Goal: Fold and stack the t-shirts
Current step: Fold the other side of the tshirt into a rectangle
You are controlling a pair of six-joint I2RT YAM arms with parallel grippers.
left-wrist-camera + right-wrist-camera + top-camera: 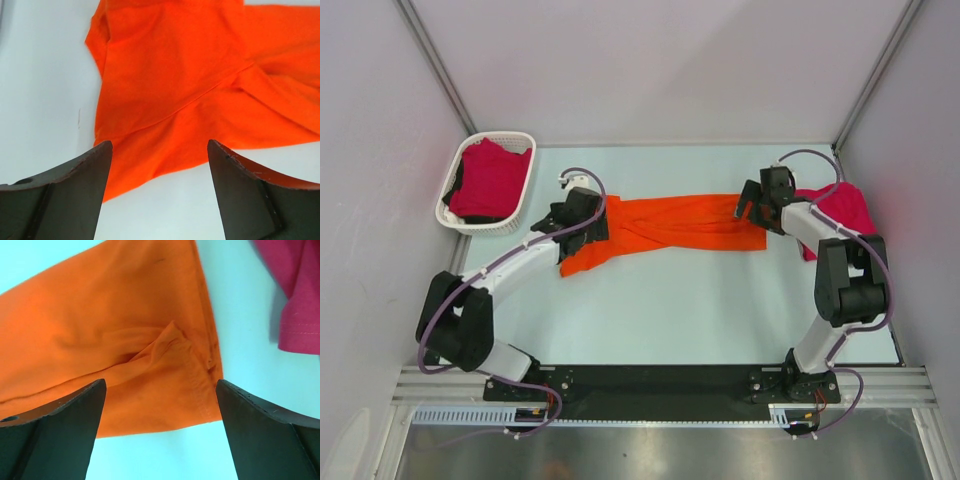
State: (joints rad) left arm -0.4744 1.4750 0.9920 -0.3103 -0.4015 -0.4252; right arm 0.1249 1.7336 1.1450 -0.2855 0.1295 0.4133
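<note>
Left arm [520, 262], right arm [820, 225] over orange t-shirt [680, 225], jaws wide

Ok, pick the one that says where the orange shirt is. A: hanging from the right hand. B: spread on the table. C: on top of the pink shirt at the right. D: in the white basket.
B: the orange shirt lies stretched out on the table, clear of the basket.

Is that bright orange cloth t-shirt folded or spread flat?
Partly folded: the bright orange cloth t-shirt lies as a narrow band, layers overlapping.
</note>
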